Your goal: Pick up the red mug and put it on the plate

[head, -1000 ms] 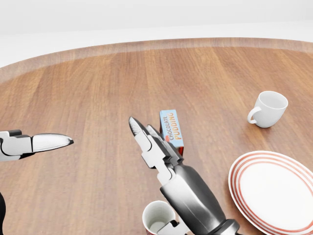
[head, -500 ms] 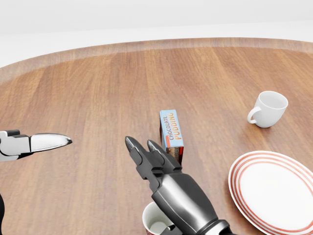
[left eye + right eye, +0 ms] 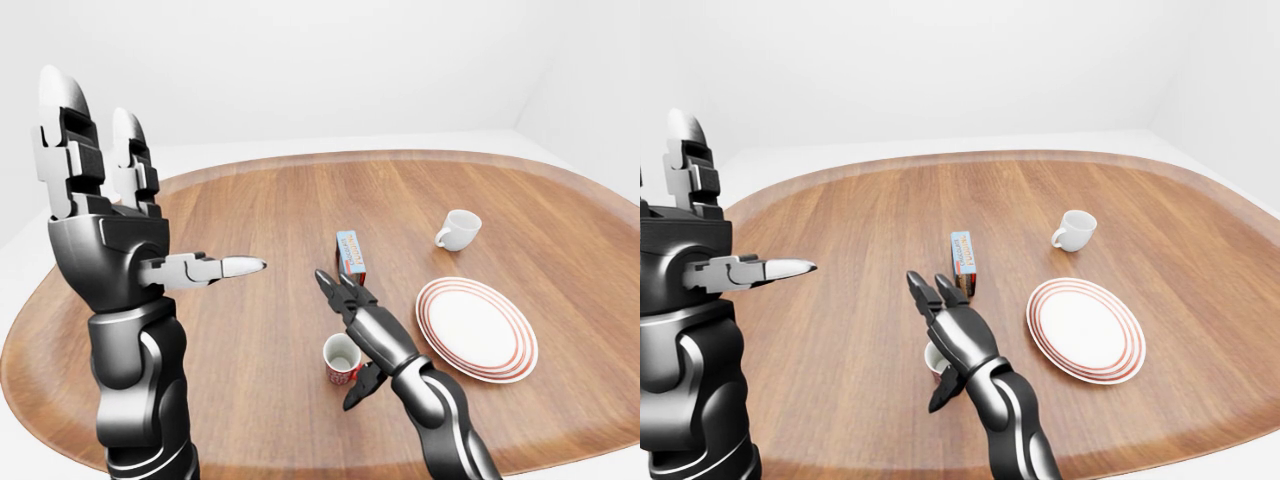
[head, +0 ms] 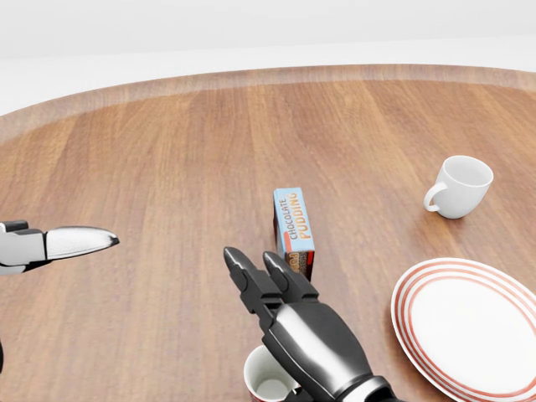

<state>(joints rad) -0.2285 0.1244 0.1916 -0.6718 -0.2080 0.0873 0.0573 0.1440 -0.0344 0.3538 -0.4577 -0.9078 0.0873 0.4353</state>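
My left hand (image 3: 110, 215) is raised at the left of the left-eye view, fingers spread and holding nothing. My right hand (image 3: 362, 325) is stretched flat just above and beside the red mug (image 3: 341, 359), fingers unclenched, not gripping it (whether they touch its rim I cannot tell). The mug stands upright on the wooden table (image 3: 250, 220), left of the red-ringed plate (image 3: 476, 328). Farther up stands a chocolate pudding box (image 4: 293, 220), then a white cup (image 4: 458, 187) at right.
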